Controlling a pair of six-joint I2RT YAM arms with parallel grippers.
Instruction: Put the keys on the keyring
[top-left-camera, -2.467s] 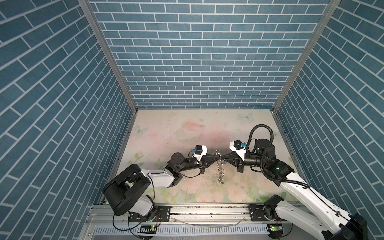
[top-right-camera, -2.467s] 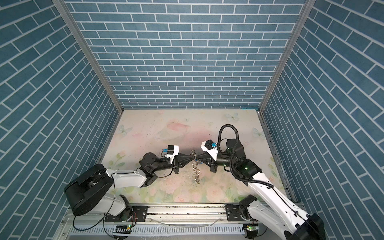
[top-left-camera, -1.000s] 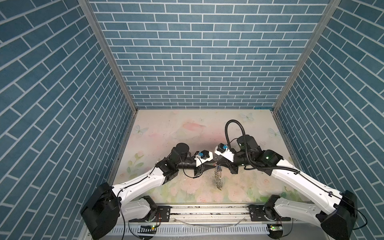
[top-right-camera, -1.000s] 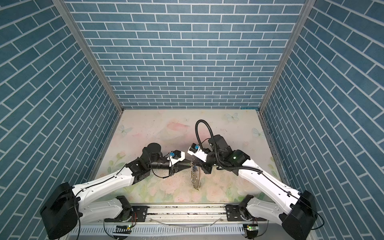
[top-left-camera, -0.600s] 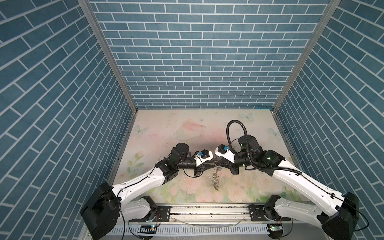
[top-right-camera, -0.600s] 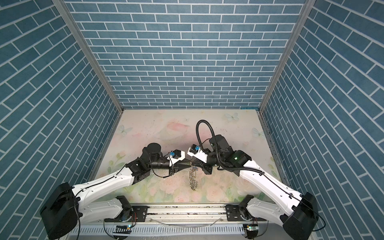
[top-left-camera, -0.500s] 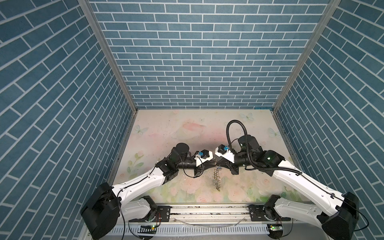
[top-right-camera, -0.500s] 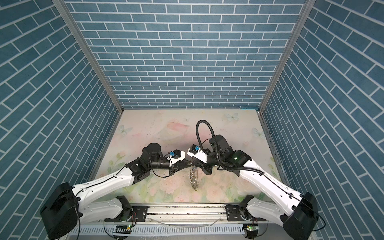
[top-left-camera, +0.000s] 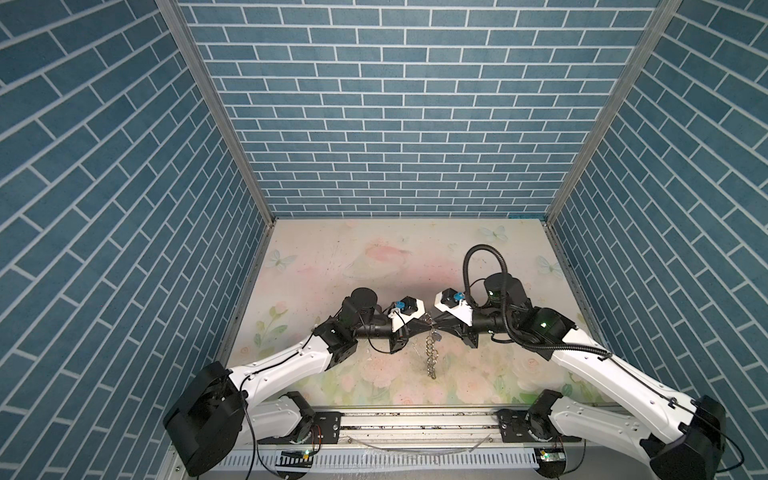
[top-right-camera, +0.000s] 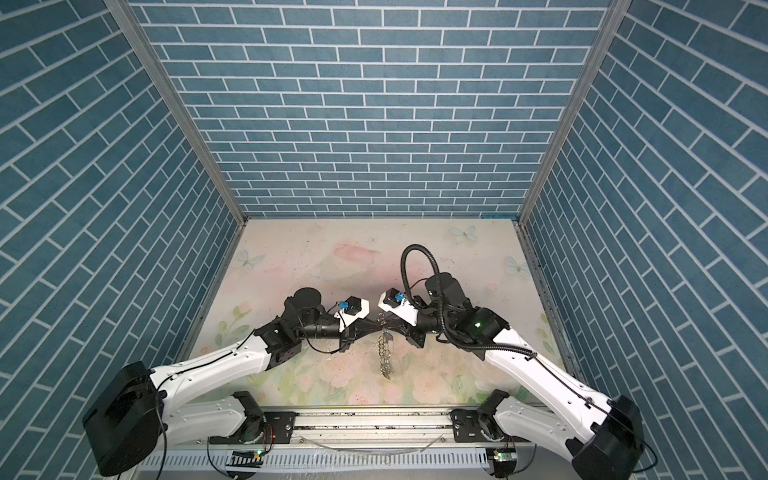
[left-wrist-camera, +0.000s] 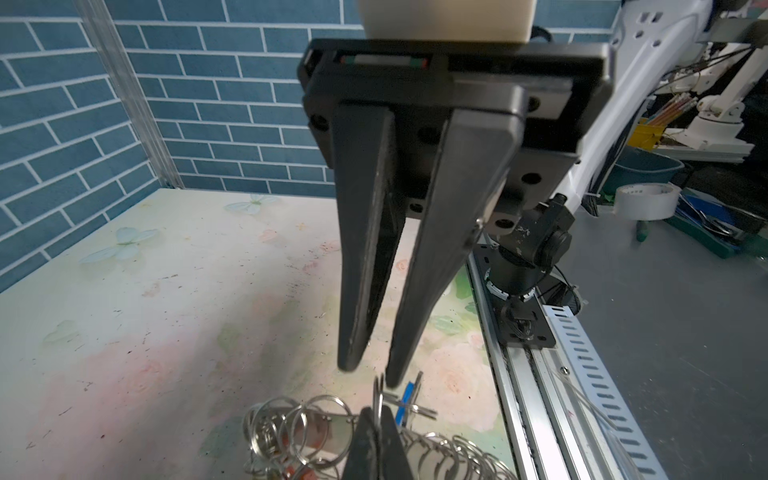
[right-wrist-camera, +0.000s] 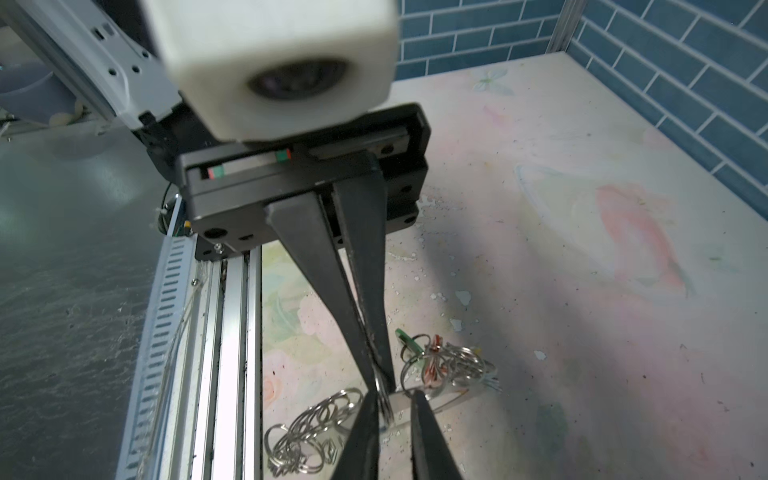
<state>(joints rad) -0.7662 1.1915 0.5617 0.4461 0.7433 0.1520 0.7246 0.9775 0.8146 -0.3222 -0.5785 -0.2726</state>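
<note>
The keyring (top-left-camera: 430, 357) hangs as a chain of silver split rings above the floral mat, also in the other top view (top-right-camera: 385, 357). My left gripper (top-left-camera: 427, 329) and right gripper (top-left-camera: 437, 328) meet tip to tip at its upper end. In the left wrist view my left gripper (left-wrist-camera: 376, 415) is shut on one split ring (left-wrist-camera: 378, 390), with the right gripper (left-wrist-camera: 370, 372) just beyond it. In the right wrist view my right gripper (right-wrist-camera: 395, 403) stands slightly open around that ring. The keys show as a blue tag (left-wrist-camera: 405, 399), a green tag (right-wrist-camera: 409, 338) and a red tag (right-wrist-camera: 434, 365) among the rings.
Blue brick walls (top-left-camera: 395, 124) close in three sides. An aluminium rail (top-left-camera: 415, 432) with both arm bases runs along the front edge. Beyond it, in the left wrist view, are a roll of tape (left-wrist-camera: 644, 201) and workshop clutter.
My left gripper's jaws have closed onto the split ring. My right gripper's jaws have parted a little. Both arms stay tip to tip, and the hanging rings have swung slightly.
</note>
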